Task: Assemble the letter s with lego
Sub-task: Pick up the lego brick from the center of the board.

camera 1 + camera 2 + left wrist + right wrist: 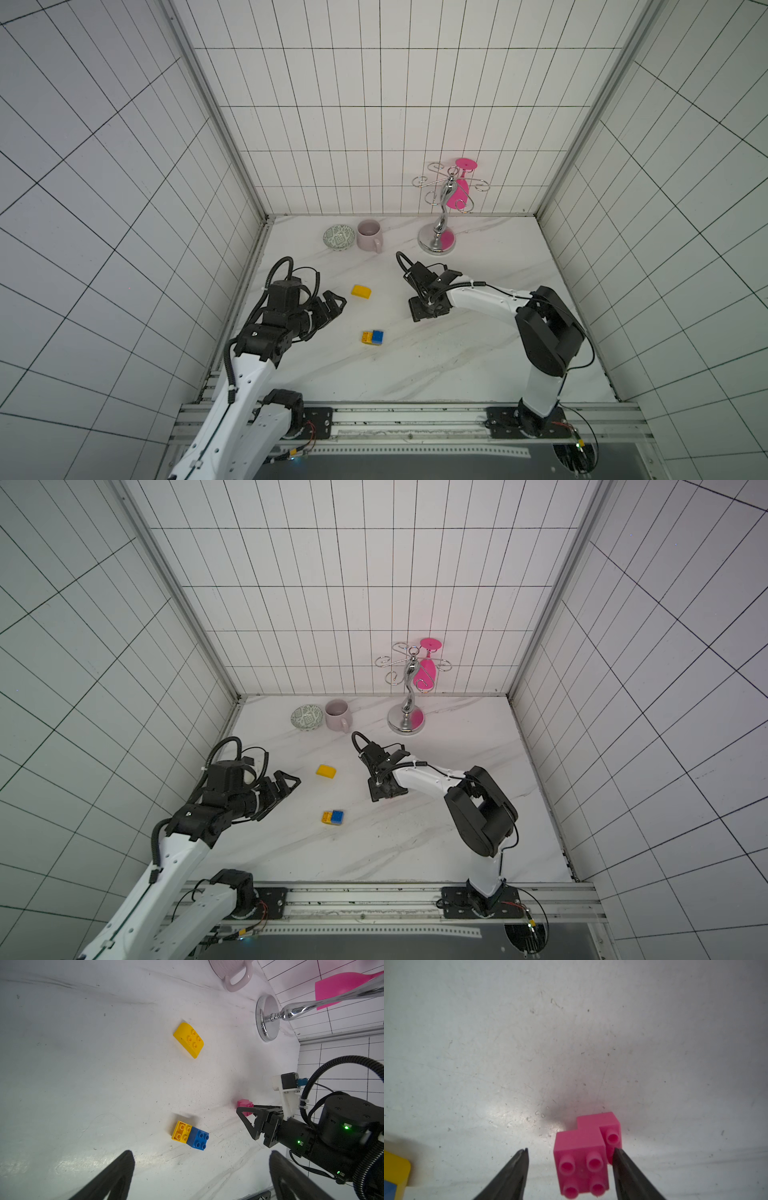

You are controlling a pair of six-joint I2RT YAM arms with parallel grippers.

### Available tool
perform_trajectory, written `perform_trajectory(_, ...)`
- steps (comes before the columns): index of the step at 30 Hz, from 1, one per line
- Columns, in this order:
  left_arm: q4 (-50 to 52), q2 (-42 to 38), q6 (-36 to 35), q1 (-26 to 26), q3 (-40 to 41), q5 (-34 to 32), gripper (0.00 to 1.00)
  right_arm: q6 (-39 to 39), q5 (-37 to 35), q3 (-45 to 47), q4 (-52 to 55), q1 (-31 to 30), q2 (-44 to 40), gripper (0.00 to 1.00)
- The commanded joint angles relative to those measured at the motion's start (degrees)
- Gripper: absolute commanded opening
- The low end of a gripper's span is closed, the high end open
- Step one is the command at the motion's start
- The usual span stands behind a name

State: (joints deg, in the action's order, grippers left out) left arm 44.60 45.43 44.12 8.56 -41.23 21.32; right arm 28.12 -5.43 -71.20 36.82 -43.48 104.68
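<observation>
Both top views: yellow-blue pair [372, 337] joined, well robot-side of mug [370, 235]; loose yellow brick [360, 291] between them. Left gripper [332, 305] jaws wide apart, empty. Right gripper [424, 311] low, right of mug.

Left wrist: pink pair [243, 1103] at right gripper's tips, farther from mug than loose yellow brick.

Right wrist: pink pair joined offset; jaws apart either side, gap visible, no clamp.

Judged: two sub-blocks made; letter s unformed, joining plus last yellow to do.

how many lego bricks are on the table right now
5. A lone yellow brick lies apart; the second yellow brick is joined to the blue brick; a pink brick joined to the other pink brick sits inside the open right gripper, hidden in both top views.
</observation>
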Motion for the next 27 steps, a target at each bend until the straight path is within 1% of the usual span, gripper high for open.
perform_trajectory(1, -0.4, -0.1, -0.5, -0.2, -1.9, -0.2, 0.98, 1.2, 0.2, -2.0, 4.0, 0.7, -2.9, 0.75)
perform_trajectory(3, -0.2, -0.1, -0.7, -0.2, -2.1, -0.4, 0.98, 1.8, 0.9, -3.2, 4.7, 0.9, -4.4, 0.79)
perform_trajectory(6, 0.0, -0.1, -0.9, -0.2, -2.4, -0.5, 0.98, 2.6, 2.2, -4.5, 4.9, 1.7, -6.5, 0.82)
perform_trajectory(8, -0.1, -0.1, -1.0, -0.2, -2.5, -0.5, 0.98, 2.7, 3.2, -4.8, 6.6, 2.9, -8.1, 0.82)
perform_trajectory(10, -0.2, 0.0, -1.1, -0.2, -2.6, -0.5, 0.98, 1.6, 4.3, -3.8, 6.9, 5.5, -9.5, 0.82)
perform_trajectory(11, -0.3, 0.0, -1.2, -0.2, -2.6, -0.4, 0.98, 1.1, 6.0, -2.8, 6.8, 7.6, -9.6, 0.82)
perform_trajectory(12, -0.4, 0.1, -1.1, -0.1, -2.7, -0.4, 0.98, 0.8, 10.1, -1.4, 6.3, 10.6, -9.3, 0.82)
perform_trajectory(13, -0.4, 0.1, -1.2, 0.0, -2.6, -0.3, 0.98, 0.6, 15.0, 0.2, 5.5, 13.8, -9.1, 0.81)
perform_trajectory(15, -0.3, 0.2, -1.6, 0.2, -2.7, -0.4, 0.98, 0.8, 25.3, 4.3, -1.0, 18.7, -8.8, 0.81)
perform_trajectory(16, -0.3, 0.2, -1.7, 0.3, -2.7, -0.6, 0.98, 1.1, 30.4, 5.4, -3.1, 20.8, -8.1, 0.82)
perform_trajectory(17, -0.3, 0.2, -1.9, 0.3, -2.7, -0.7, 0.98, 1.0, 33.6, 5.8, -4.3, 21.9, -7.4, 0.82)
perform_trajectory(18, -0.3, 0.3, -1.9, 0.4, -2.8, -0.6, 0.98, 1.1, 35.5, 5.8, -4.9, 22.6, -6.8, 0.82)
perform_trajectory(21, -0.1, 0.4, -2.1, 0.6, -3.0, -0.7, 0.98, 1.7, 36.2, 6.8, -6.2, 23.1, -6.4, 0.82)
perform_trajectory(23, 0.2, 0.4, -2.3, 0.7, -3.3, -0.8, 0.98, 3.2, 38.3, 8.1, -8.2, 23.2, -5.7, 0.82)
perform_trajectory(27, 1.0, 0.4, -3.2, 0.9, -3.9, -1.5, 0.98, 10.1, 43.7, 12.7, -16.7, 22.8, -5.1, 0.83)
